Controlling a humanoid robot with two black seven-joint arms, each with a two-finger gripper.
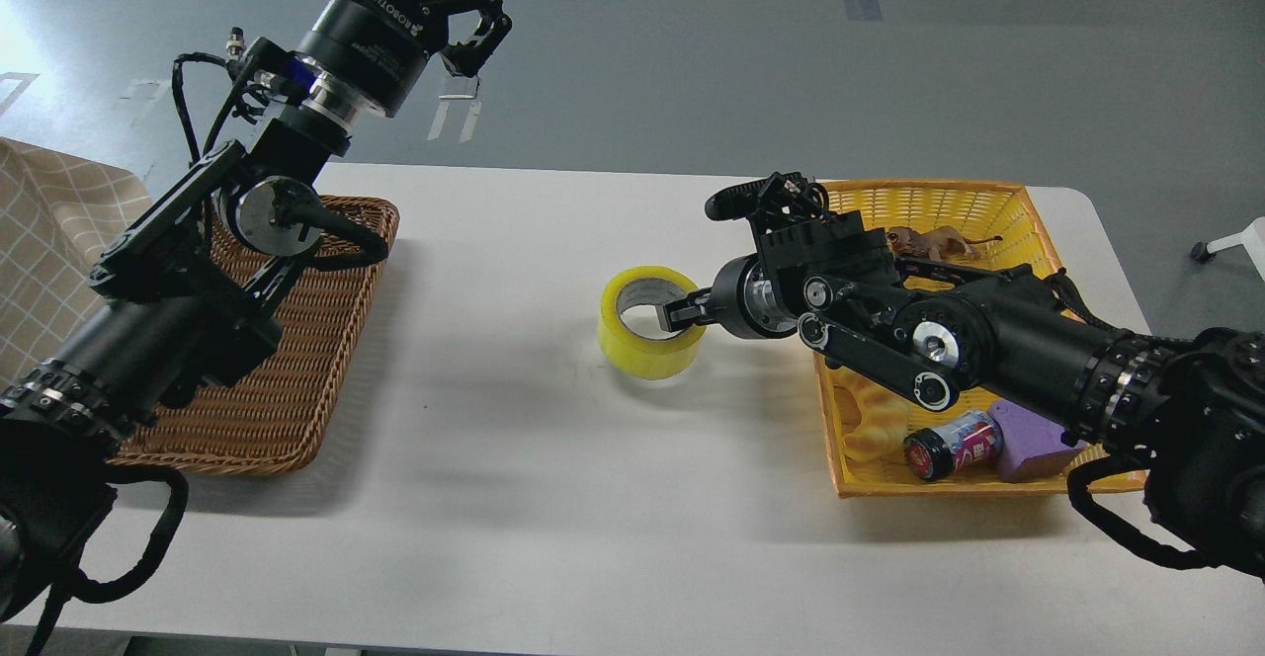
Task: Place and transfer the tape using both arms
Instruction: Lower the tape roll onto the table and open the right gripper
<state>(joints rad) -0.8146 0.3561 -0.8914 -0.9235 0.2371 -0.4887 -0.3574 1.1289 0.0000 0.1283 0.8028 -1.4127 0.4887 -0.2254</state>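
My right gripper [682,308] slants down, pinching the tape's [647,336] wall (on the table [514,419]); my left gripper [474,4] is raised, jaws wide.

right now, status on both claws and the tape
Left claw open, raised above the brown basket, empty. Right claw shut on the tape, one finger inside the core; tape on the table. Nothing between tape and brown basket.
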